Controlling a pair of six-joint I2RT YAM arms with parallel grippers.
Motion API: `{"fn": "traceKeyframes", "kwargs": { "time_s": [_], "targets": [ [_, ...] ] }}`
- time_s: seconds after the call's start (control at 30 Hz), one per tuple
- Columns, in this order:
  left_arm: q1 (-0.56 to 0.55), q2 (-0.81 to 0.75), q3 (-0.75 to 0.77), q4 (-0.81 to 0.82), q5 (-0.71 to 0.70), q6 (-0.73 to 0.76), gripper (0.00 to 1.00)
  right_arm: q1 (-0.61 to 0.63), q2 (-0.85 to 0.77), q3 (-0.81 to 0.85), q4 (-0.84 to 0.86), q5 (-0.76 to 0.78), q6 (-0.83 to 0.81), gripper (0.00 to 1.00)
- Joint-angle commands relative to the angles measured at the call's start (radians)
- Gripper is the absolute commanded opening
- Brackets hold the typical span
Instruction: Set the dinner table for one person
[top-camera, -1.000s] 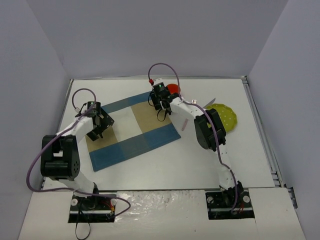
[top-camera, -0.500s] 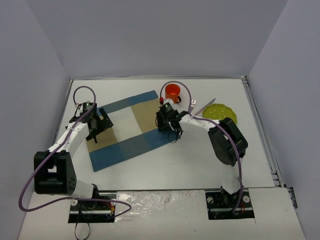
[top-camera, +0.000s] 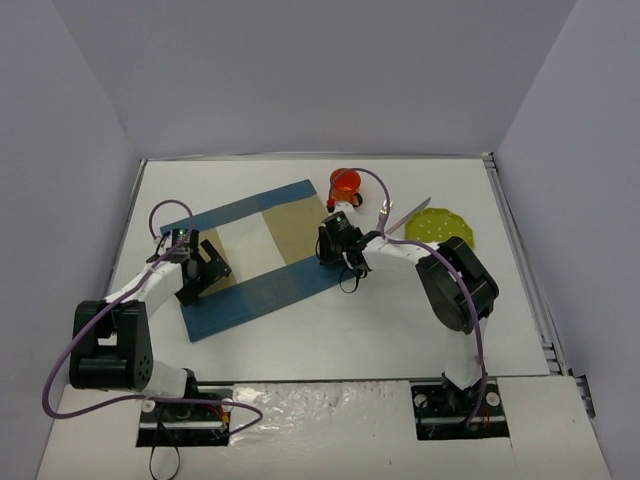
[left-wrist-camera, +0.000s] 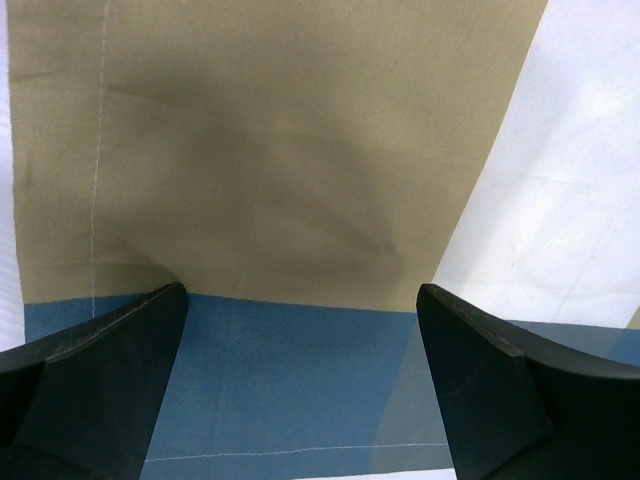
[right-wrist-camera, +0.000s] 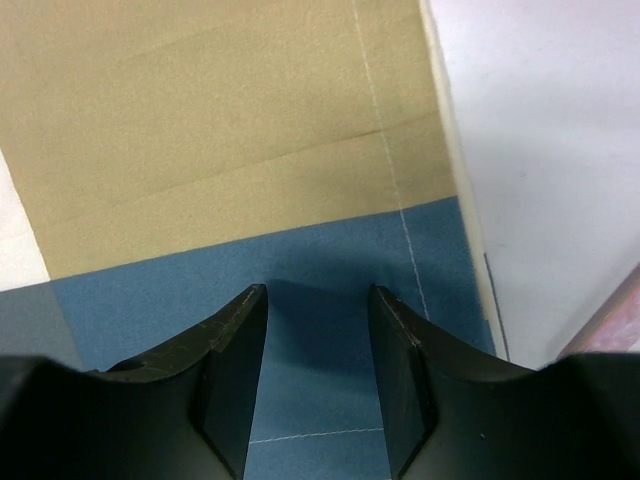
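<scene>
Dinner table (top-camera: 300, 330) fills the centre of the top view, with the checked placemat (top-camera: 262, 250) lying flat on it, left of centre. Left gripper (left-wrist-camera: 302, 295) is spread wide over the mat's left part, holding nothing. Right gripper (right-wrist-camera: 317, 295) is part open above the mat's right edge, nothing between its fingers. Orange cup (top-camera: 346, 182) and green plate (top-camera: 440, 226) sit upper right.

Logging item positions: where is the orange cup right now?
In the top view, the orange cup stands toward the far edge of the dinner table, just off the far right corner of the checked placemat, left of the fork.
</scene>
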Motion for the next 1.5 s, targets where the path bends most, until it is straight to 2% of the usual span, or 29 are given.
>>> {"fn": "traceKeyframes", "kwargs": {
  "time_s": [0.0,0.1,0.23,0.37,0.53,0.57,0.6,0.67,0.73,0.83,0.87,0.93,0.97,1.07,1.27,1.3,1.37,1.47],
  "targets": [
    [0.003,0.071,-0.049,0.102,0.047,-0.097,0.97,-0.032,0.047,0.002,-0.027,0.081,-0.041,0.42],
    [0.002,0.098,-0.045,0.118,0.066,-0.113,0.97,-0.043,0.048,0.014,-0.028,0.081,-0.055,0.42],
    [0.002,0.051,-0.042,0.077,0.052,-0.123,0.97,-0.043,0.029,0.026,-0.032,0.079,-0.067,0.42],
    [0.002,-0.055,-0.011,-0.007,0.035,-0.123,0.97,-0.043,-0.042,0.043,-0.038,0.068,-0.075,0.44],
    [0.003,-0.221,0.128,-0.17,0.018,-0.047,0.97,-0.051,-0.229,0.102,-0.073,0.112,-0.069,0.51],
    [0.002,-0.24,0.157,-0.196,0.02,-0.022,0.97,-0.059,-0.261,0.104,-0.077,0.129,-0.063,0.53],
    [0.002,-0.253,0.195,-0.215,0.024,0.026,0.97,-0.07,-0.305,0.096,-0.078,0.143,-0.051,0.63],
    [0.002,-0.278,0.242,-0.275,0.036,0.098,0.97,-0.099,-0.366,0.068,-0.078,0.178,-0.029,0.71],
    [0.002,-0.299,0.269,-0.299,0.039,0.189,0.97,-0.147,-0.435,0.034,-0.079,0.237,-0.016,0.74],
    [0.0,-0.359,0.281,-0.325,0.023,0.295,0.97,-0.236,-0.505,-0.061,-0.084,0.248,0.008,0.76],
    [0.0,-0.373,0.276,-0.328,0.02,0.303,0.97,-0.271,-0.525,-0.084,-0.084,0.235,0.014,0.8],
    [0.002,-0.41,0.257,-0.335,0.005,0.355,0.97,-0.397,-0.58,-0.142,-0.122,0.187,0.053,0.99],
    [0.002,-0.425,0.249,-0.332,-0.001,0.372,0.97,-0.464,-0.598,-0.161,-0.133,0.15,0.056,1.0],
    [0.0,-0.452,0.2,-0.311,0.007,0.383,0.97,-0.606,-0.608,-0.192,-0.187,0.085,0.05,1.0],
    [-0.022,-0.492,0.143,-0.279,-0.027,0.404,0.97,-0.782,-0.527,-0.195,-0.26,0.108,0.069,0.98],
    [-0.023,-0.497,0.14,-0.275,-0.027,0.404,0.97,-0.79,-0.512,-0.195,-0.261,0.11,0.073,0.96],
    [-0.028,-0.51,0.119,-0.26,-0.027,0.404,0.97,-0.827,-0.436,-0.194,-0.265,0.117,0.095,0.86],
    [-0.036,-0.52,0.088,-0.235,-0.027,0.409,0.97,-0.846,-0.362,-0.188,-0.259,0.097,0.122,0.79]
  ]
}}
